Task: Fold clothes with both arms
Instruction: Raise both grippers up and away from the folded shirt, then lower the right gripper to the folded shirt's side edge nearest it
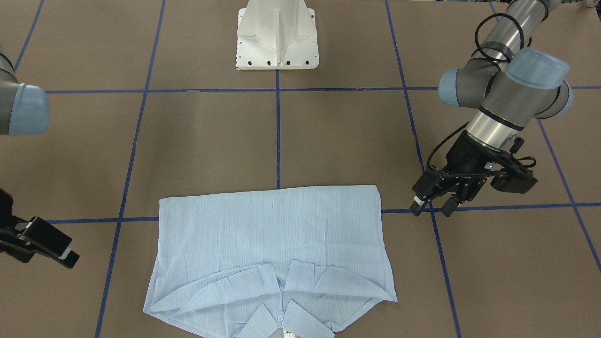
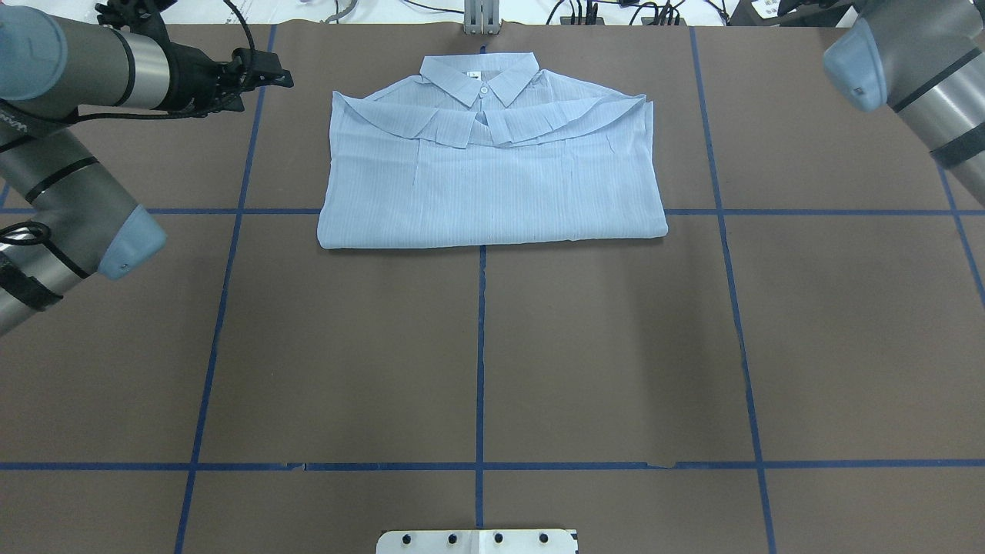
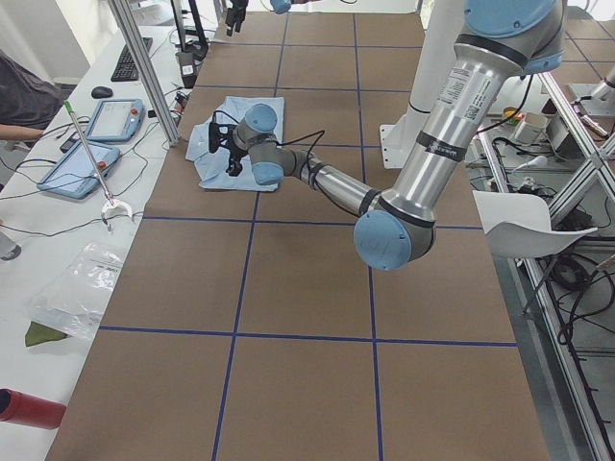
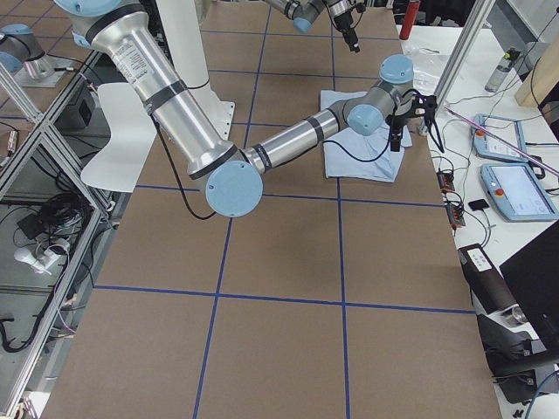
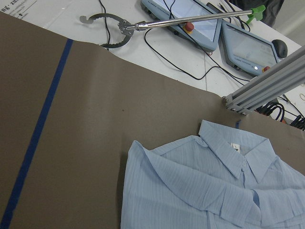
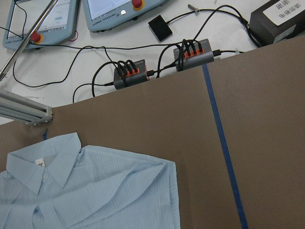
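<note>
Desk (image 2: 616, 346): brown, with a blue tape grid. Work sits in the half far from the base, so both arms reach it evenly.

Left arm (image 1: 507, 89) and right arm (image 1: 19, 108) are out wide, one on each side of the shirt, not over it. My read: they're moving but keeping clear so the cloth lies undisturbed.

Shirt (image 2: 492, 192): flat on the desk, centred on the middle tape line, already a compact rectangle. The lower part is doubled, giving a straight folded edge facing the robot. Looks like late stage, folding mostly done, maybe one more fold or a tidy-up left.

Left hand (image 1: 432, 206): fingers apart, nothing between them, pointing down. It hangs off the shirt's left side near the shoulder corner, close but not touching. Its wrist view looks at the shirt's left shoulder corner.

Right hand (image 1: 44, 244): only partly in frame at the edge, but open. It sits well off the shirt's right side, no cloth on it.

Sleeves (image 2: 462, 127): laid in across the chest, cuffs meeting near the middle, which keeps the outline square.

Collar (image 2: 477, 77): face up at the far edge, buttoned, label showing.
</note>
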Controlling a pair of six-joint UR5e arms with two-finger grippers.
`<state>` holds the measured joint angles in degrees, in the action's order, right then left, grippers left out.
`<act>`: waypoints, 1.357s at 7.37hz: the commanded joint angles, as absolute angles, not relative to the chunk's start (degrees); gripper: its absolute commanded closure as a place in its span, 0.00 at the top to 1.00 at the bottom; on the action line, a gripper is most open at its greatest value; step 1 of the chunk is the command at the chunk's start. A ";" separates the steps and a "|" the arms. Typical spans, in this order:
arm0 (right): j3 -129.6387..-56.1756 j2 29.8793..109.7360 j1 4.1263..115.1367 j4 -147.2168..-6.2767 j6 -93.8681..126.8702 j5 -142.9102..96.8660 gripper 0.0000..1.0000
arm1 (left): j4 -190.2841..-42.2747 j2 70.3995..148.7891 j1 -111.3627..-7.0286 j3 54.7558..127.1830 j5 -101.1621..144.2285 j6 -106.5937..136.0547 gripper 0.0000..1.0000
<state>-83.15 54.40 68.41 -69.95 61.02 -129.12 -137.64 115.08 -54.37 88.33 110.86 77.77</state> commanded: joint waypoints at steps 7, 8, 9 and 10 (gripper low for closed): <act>-87.72 61.34 58.38 -76.63 61.35 -127.44 1.00 | -136.58 113.03 -51.68 91.41 110.66 79.19 1.00; -85.97 61.26 56.01 -76.38 61.26 -127.27 1.00 | -136.58 113.03 -51.59 91.41 110.65 79.19 1.00; -86.13 62.13 53.81 -75.68 61.35 -124.05 1.00 | -136.58 113.03 -51.33 91.41 110.65 79.19 1.00; -85.96 62.31 51.27 -75.67 61.26 -121.49 1.00 | -136.58 113.03 -51.24 91.41 110.57 79.19 1.00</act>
<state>-86.30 61.85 54.38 -75.94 61.30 -124.56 -136.58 113.03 -51.43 91.40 110.64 79.18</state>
